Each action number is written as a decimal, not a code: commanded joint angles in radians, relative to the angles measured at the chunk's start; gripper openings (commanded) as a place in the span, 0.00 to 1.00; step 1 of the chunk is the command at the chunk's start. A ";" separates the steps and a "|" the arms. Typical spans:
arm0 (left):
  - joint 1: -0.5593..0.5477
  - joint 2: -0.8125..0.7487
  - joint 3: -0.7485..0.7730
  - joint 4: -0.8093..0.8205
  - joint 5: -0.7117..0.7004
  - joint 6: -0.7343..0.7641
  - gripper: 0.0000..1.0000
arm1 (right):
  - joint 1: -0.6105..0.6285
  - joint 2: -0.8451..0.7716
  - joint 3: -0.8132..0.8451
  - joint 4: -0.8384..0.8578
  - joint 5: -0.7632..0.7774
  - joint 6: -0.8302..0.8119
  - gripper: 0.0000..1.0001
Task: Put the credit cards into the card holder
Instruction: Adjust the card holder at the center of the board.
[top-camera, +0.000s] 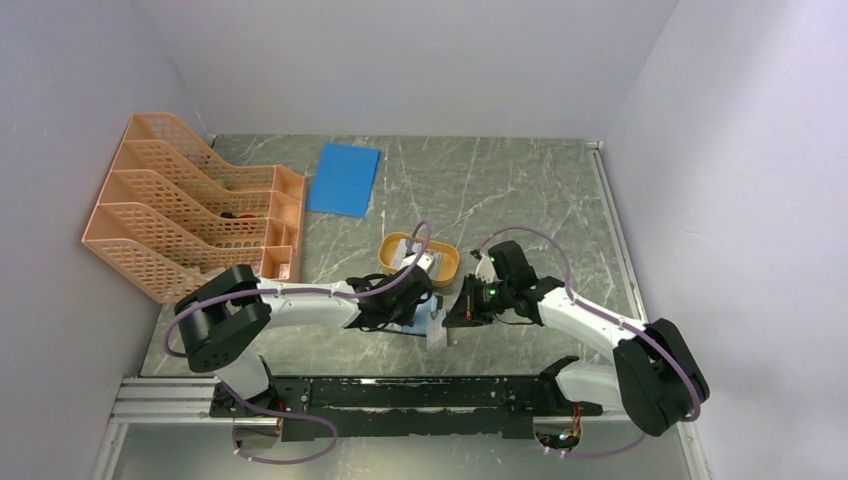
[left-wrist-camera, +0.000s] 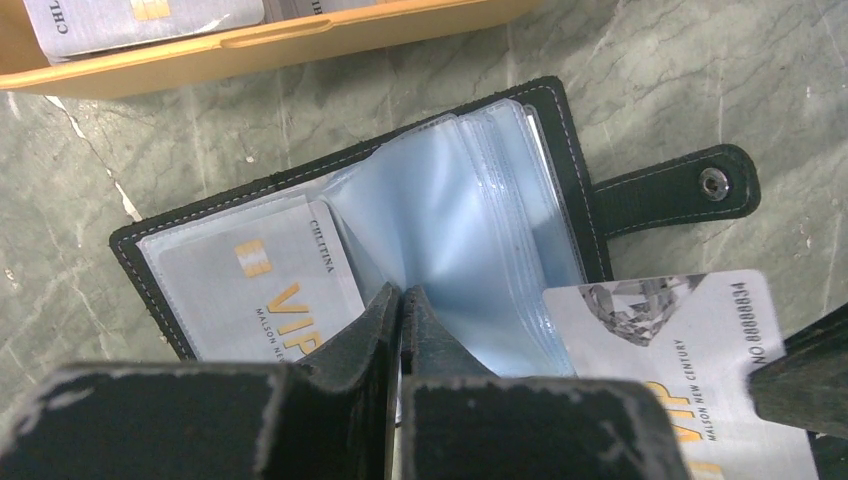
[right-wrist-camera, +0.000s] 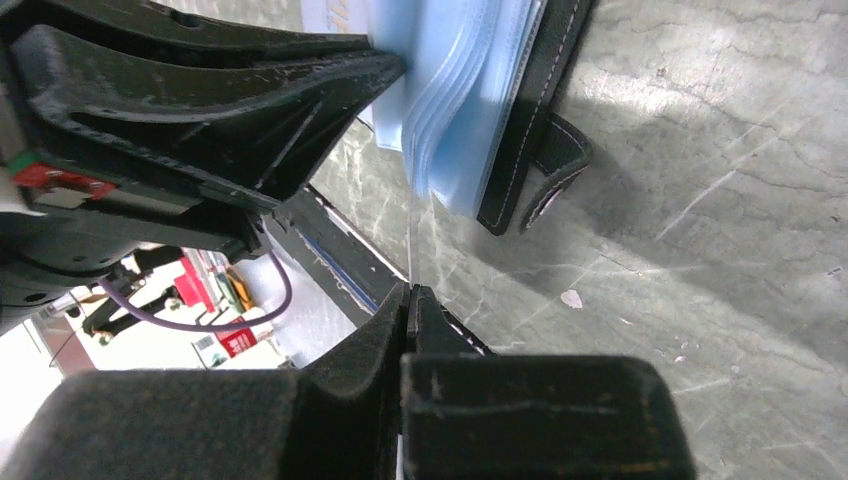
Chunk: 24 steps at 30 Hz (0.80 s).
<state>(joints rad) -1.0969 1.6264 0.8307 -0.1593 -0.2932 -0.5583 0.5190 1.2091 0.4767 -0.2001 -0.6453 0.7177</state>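
The black card holder (left-wrist-camera: 565, 150) lies open on the table, its clear pockets (left-wrist-camera: 450, 200) fanned upward. One silvery credit card (left-wrist-camera: 250, 290) sits in its left pocket. My left gripper (left-wrist-camera: 402, 292) is shut, pinching a clear pocket leaf near the spine. My right gripper (right-wrist-camera: 410, 290) is shut on another credit card (left-wrist-camera: 690, 340), which shows edge-on (right-wrist-camera: 410, 235) in the right wrist view, its end just short of the holder's (right-wrist-camera: 520, 110) right-hand pockets. From above, both grippers (top-camera: 405, 312) (top-camera: 458, 312) meet over the holder. More cards (left-wrist-camera: 120, 20) lie in the orange dish (left-wrist-camera: 300, 45).
The orange dish (top-camera: 447, 270) sits just behind the holder. A peach file rack (top-camera: 190, 200) stands at the left, and a blue sheet (top-camera: 343, 178) lies at the back. The metal rail (top-camera: 400, 395) runs along the near edge.
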 joint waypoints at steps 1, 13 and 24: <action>-0.013 -0.016 -0.028 -0.029 0.013 -0.013 0.05 | 0.009 -0.058 0.051 -0.048 0.054 -0.006 0.00; -0.012 -0.025 -0.033 -0.032 0.006 -0.018 0.05 | 0.038 0.017 0.036 0.008 0.010 0.006 0.00; -0.013 -0.026 -0.031 -0.034 0.008 -0.022 0.05 | 0.040 0.058 0.010 0.029 0.013 0.008 0.00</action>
<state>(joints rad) -1.0969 1.6176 0.8211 -0.1566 -0.2928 -0.5701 0.5529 1.2568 0.5026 -0.1947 -0.6216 0.7216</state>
